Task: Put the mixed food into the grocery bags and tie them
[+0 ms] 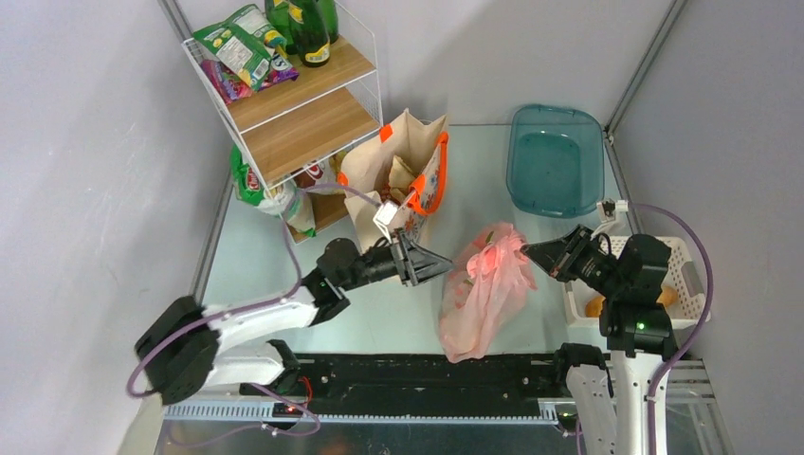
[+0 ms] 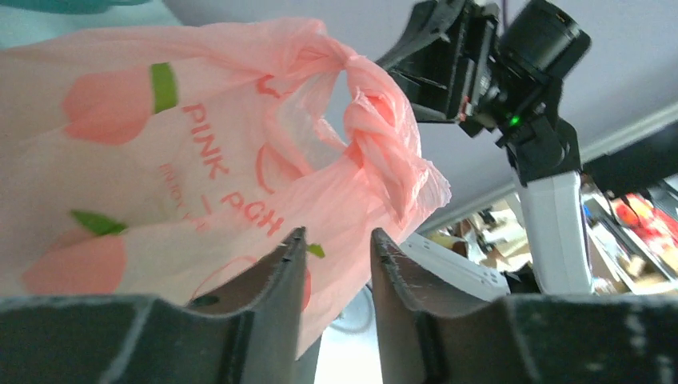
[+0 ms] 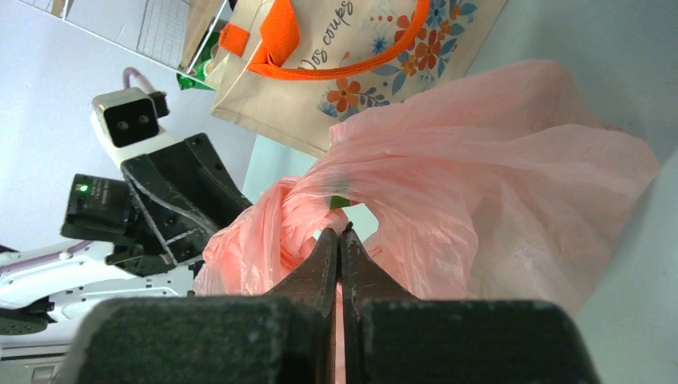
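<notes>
While the pink bag (image 1: 484,289) stands on the table (image 1: 256,265) in front of the beige tote (image 1: 403,171), the right jaws pinch shut on its twisted handles (image 2: 376,136). The left jaws, narrowly parted and empty, hover just left of the bag.

You have bare tabletop (image 1: 479,180) beyond the pink bag (image 1: 485,294), up to the teal tray (image 1: 555,156). The tote (image 1: 403,175) stands in the way at the bag's far left, and the white basket (image 1: 685,258) crowds its right.

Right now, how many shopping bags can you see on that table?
2. A pink plastic bag stands mid-table near the front; a beige tote with orange handles stands behind it, beside the wire shelf. Others could hide behind the shelf.
</notes>
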Controlling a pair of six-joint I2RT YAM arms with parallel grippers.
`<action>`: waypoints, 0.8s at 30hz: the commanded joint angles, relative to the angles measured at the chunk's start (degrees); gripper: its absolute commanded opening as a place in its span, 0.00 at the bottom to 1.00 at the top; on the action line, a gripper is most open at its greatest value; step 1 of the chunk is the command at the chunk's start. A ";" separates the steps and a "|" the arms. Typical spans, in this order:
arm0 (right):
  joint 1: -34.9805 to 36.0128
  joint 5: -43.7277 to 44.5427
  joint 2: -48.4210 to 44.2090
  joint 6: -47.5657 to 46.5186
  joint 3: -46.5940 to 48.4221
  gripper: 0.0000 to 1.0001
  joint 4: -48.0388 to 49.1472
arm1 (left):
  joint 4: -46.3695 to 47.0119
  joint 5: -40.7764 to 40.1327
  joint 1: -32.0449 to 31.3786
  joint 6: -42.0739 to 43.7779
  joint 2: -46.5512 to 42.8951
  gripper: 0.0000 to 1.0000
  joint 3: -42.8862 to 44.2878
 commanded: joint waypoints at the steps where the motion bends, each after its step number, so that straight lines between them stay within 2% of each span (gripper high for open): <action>1: -0.19 1.00 -1.49 -0.37 2.38 0.00 1.44 | -19.34 -11.24 -0.63 9.69 -11.72 0.45 0.31; 2: -0.18 1.11 -1.59 -0.39 2.38 0.00 1.41 | -26.09 -15.64 -1.68 12.43 -15.02 0.47 0.94; 4: -0.18 1.46 -1.85 -0.43 2.38 0.00 1.37 | -35.42 -23.23 -3.64 16.09 -19.02 0.59 3.21; 5: -0.16 1.68 -1.96 -0.43 2.38 0.00 1.44 | -38.33 -27.91 -4.90 17.90 -20.19 0.71 4.91; 6: -0.13 1.72 -2.00 -0.39 2.38 0.00 1.45 | -43.12 -29.77 -5.31 18.51 -21.95 0.75 5.66; 8: -0.10 1.71 -2.03 -0.19 2.38 0.00 1.58 | -47.67 -33.90 -5.82 19.57 -24.29 0.86 7.54; 9: -0.09 1.57 -1.96 -0.09 2.38 0.00 1.79 | -48.85 -37.21 -5.77 19.51 -25.07 0.96 7.37; 10: -0.09 1.48 -2.00 0.20 2.34 0.00 1.89 | -49.88 -39.34 -5.75 18.66 -26.82 0.98 7.02; 14: -0.09 1.33 -2.37 1.20 2.38 0.00 2.35 | -53.10 -48.07 -4.43 12.75 -34.49 0.99 1.88; 16: -0.09 1.17 -2.57 1.60 2.38 0.00 2.56 | -49.88 -48.83 -3.95 12.01 -38.36 0.86 -1.42; 17: -0.09 1.04 -2.65 1.64 2.38 0.00 2.59 | -49.56 -47.91 -3.96 12.00 -38.87 0.84 -1.24; 20: -0.05 1.04 -3.00 1.55 2.38 0.00 2.21 | -53.63 -45.43 -5.61 13.26 -34.91 0.80 5.22; 24: -0.01 1.03 -3.59 1.28 2.38 0.00 1.56 | -53.87 -41.82 -10.26 12.92 -27.10 0.81 10.94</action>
